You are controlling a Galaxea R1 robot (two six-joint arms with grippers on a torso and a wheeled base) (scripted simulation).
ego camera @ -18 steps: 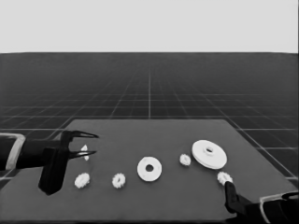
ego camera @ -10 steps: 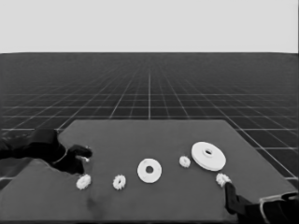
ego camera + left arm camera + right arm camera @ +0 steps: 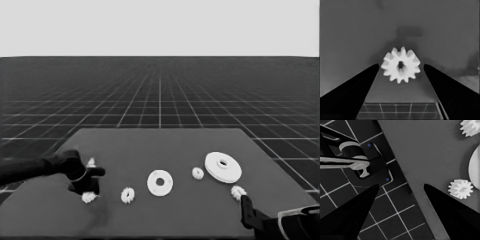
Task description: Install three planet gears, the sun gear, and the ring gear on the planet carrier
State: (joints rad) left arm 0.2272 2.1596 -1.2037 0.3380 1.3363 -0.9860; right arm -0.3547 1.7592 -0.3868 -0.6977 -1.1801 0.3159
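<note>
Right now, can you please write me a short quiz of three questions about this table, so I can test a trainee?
1. True or false: the left gripper has its fingers open on either side of a small gear, not touching it.
2. Multiple choice: where does the right gripper wait? A) over the larger round part B) at the table's near right corner C) above the smaller round part
3. Fill in: the gear that lies between the two round parts is nearer the ____ one.

Key: 1 true; 2 B; 3 larger.
</note>
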